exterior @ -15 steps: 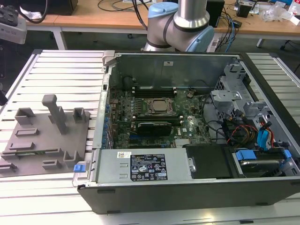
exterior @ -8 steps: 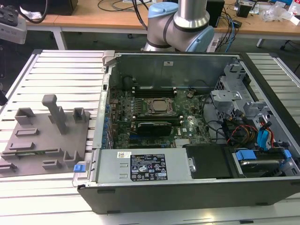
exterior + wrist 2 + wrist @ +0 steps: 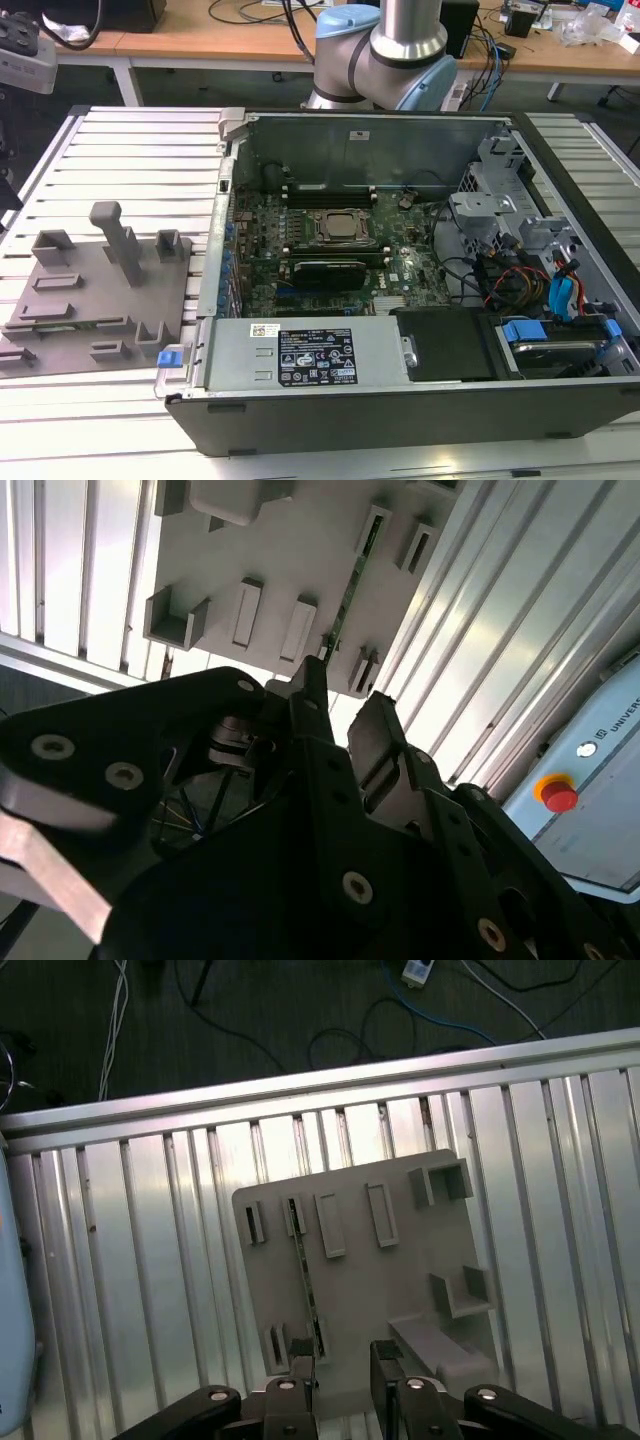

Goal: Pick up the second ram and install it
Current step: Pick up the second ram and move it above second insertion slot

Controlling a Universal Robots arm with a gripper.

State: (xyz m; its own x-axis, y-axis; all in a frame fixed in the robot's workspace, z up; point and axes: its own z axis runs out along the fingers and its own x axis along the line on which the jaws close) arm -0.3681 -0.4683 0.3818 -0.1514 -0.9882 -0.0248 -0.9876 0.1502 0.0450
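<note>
Second ram (image 3: 305, 1280): on edge in grey holder (image 3: 400, 1280), long axis running away from claw (image 3: 342, 1360) (open, empty), off-centre to its gap.

We see the thin dark green memory stick (image 3: 303, 1280) (image 3: 345, 600) only edge-on in both wrist views, so its chips stay hidden. We cannot tell whether its near end touches the black finger (image 3: 301, 1368) of the gripper (image 3: 342, 1360). The second wrist view's edge cuts off the grey plastic holder plate (image 3: 300, 540). The blue-and-silver robot arm (image 3: 385, 50) runs off the exterior view's top.
</note>
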